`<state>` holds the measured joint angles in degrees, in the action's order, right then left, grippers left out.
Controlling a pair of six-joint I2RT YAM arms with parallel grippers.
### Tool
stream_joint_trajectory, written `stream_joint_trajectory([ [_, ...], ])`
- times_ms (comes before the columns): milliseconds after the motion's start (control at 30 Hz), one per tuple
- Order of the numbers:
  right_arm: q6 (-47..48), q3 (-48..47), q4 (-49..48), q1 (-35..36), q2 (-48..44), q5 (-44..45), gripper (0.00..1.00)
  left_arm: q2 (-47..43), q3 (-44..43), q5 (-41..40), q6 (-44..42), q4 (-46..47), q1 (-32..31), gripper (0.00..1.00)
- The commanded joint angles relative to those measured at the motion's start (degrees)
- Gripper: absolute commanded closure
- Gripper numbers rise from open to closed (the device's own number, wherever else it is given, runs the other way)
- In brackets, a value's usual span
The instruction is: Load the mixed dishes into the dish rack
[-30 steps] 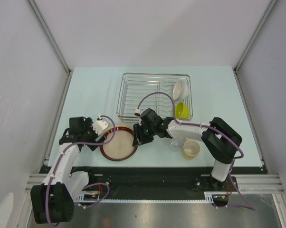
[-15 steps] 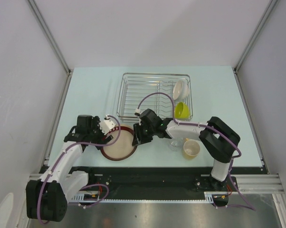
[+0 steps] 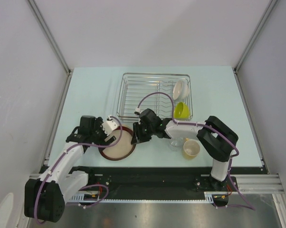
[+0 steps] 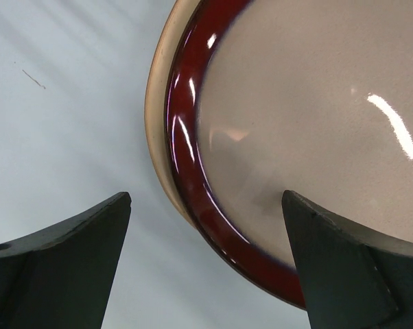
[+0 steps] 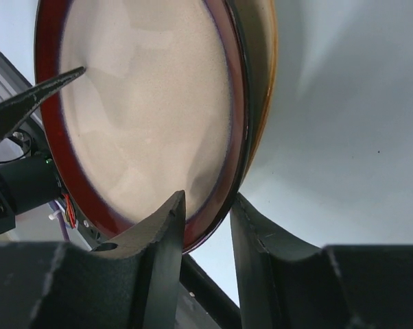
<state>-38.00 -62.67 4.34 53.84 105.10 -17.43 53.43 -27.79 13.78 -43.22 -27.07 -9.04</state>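
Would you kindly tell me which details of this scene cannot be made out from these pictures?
The lower beige plate: both wrist views show only a rim sliver; the dark-red-rimmed beige plate covers its face and any pattern.
The right gripper: in the right wrist view, whether it presses that plate's rim is unclear.
The clear glass: in the top view, too small and transparent to tell upright from tipped.
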Motion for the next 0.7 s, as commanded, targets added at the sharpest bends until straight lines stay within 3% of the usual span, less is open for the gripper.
stream_joint_trajectory([
  [0,-1.73,-0.52,-6.09,0.38,1.69,0.47,0.65,-0.34,0.9,1.77,2.18,0.44,-1.24,0.03],
  [300,-0.41,-0.52,-2.86,0.56,2.22,4.16,1.0,-3.94,-7.69,3.71,4.72,-5.79,-1.42,0.02],
  [500,1.69,-0.52,0.57,0.56,0.37,7.58,1.0,-6.67,-17.72,4.06,5.17,-12.21,-1.51,0.02],
  [667,3.19,-0.52,3.48,-0.05,-1.74,9.87,1.0,-7.29,-19.15,2.57,2.72,-15.03,-1.33,0.01],
])
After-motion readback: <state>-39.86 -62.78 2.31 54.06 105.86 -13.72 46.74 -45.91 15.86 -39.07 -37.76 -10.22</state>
